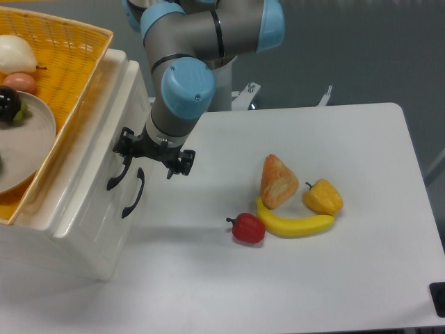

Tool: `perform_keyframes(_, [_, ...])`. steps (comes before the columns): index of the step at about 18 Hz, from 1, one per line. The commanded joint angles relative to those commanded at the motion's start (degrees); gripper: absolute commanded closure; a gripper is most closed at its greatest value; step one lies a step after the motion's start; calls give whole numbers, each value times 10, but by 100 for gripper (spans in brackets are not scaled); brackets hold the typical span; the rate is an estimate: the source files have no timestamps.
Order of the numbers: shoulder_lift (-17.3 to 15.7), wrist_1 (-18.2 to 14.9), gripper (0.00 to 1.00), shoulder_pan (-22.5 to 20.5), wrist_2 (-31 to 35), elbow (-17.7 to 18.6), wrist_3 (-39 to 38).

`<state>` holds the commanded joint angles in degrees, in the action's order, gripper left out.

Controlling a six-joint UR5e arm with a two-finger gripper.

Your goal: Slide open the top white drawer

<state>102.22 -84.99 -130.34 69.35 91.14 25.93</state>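
The white cabinet stands at the left, its front facing right. The top white drawer (97, 186) looks pushed in, flush with the lower one, and its curved black handle (115, 175) lies just left of the lower drawer's handle (132, 194). My gripper (152, 156) hangs in front of the cabinet face with its black fingers spread, open and empty. Its left fingertip (126, 147) sits right at the upper end of the top handle, and I cannot tell whether they touch. The right fingertip (179, 164) is over the table.
A yellow woven basket (83, 66) on the cabinet top holds a plate (31, 142) and some fruit. On the table to the right lie a red pepper (247, 227), a banana (295, 225), a croissant (278, 181) and a yellow pepper (323, 196).
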Motion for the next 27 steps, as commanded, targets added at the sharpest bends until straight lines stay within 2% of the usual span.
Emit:
perform_keyframes(16, [9, 3, 0, 4, 1, 2, -1])
perform_keyframes(27, [11, 4, 0, 11, 24, -3, 0])
